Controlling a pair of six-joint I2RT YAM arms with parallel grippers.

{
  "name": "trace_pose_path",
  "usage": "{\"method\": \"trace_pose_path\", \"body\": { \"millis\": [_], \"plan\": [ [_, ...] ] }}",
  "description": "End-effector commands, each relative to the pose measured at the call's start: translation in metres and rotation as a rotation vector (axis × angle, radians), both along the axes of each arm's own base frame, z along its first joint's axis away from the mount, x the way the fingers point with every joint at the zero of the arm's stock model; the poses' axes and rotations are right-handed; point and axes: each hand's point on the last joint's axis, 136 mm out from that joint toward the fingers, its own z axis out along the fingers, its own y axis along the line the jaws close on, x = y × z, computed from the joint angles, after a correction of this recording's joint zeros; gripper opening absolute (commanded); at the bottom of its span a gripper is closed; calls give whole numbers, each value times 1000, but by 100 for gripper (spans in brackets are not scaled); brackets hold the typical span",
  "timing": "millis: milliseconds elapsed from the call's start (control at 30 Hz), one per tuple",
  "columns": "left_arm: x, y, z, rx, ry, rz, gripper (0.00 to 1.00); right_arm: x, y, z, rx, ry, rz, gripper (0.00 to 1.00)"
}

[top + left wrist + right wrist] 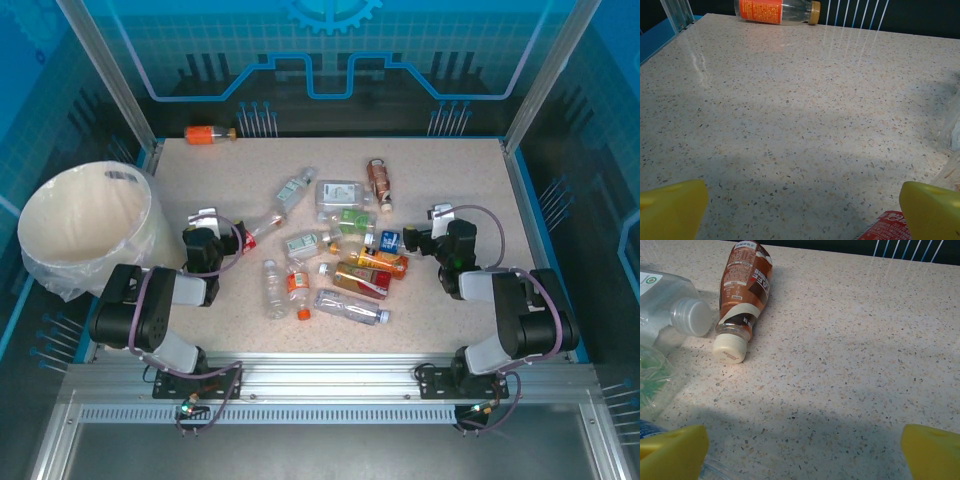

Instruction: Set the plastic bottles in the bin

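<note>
Lying scattered mid-table [470, 190], plastic bottles [352, 220], brown-labelled bottle [742, 285] with print too small to read, orange-labelled bottle [775, 10] at far edge, bin [140, 230] beside left edge, left gripper [805, 212] and right gripper [802, 452] spread wide, empty.

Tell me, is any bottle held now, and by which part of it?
Nothing is held. The jaws of the left arm and of the right arm stand open and empty.
</note>
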Motion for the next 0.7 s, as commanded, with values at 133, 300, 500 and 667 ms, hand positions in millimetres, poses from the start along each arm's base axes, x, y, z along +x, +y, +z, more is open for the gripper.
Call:
{"method": "trace_pose_path", "body": {
  "millis": [133,300,500,667],
  "plan": [
    [5,-2,11,7,-46,-21,99,7,-1,9,3,-32,12,100],
    [-4,-3,16,7,-98,-30,99,7,-1,10,3,-35,10,100],
    [-13,-3,32,6,-133,-32,99,12,4,30,4,35,38,100],
    [-12,2,56,22,-88,14,99,6,8,42,20,77,42,100]
  ]
}}
